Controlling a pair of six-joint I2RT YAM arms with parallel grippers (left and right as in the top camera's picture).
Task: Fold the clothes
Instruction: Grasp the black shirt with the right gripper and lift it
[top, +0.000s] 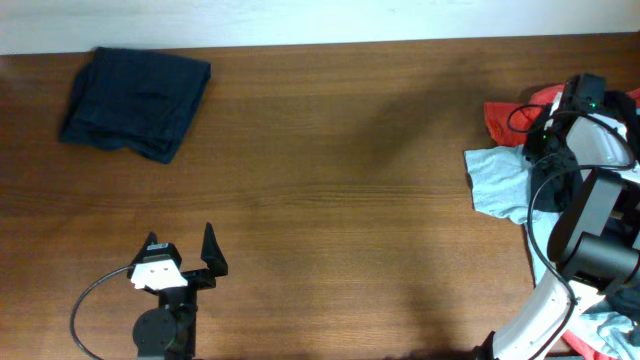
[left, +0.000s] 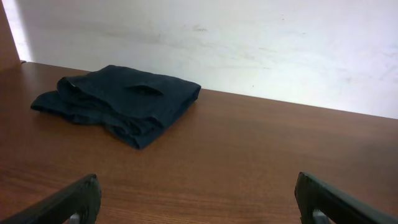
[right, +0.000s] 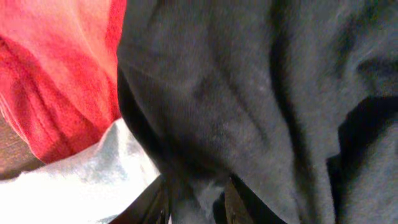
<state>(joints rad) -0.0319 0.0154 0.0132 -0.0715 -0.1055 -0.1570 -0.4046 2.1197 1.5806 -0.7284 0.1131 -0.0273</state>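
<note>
One navy shirt (top: 135, 102) lies folded at the surface's (top: 350, 200) far left corner. At the right edge, the right claw (right: 196, 202) is part open at the black shirt (right: 249, 93); the red shirt (top: 505, 118) and blue shirt (top: 495, 180) wait. The left claw (top: 180, 248) gapes wide.

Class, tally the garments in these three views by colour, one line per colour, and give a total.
Dark navy garment: 1
Red-orange garment: 1
Light blue-grey garment: 1
Black garment: 1
Total: 4, counting the pale cloth at the lower right edge as part of the blue-grey one; the views do not show whether it is separate.
</note>
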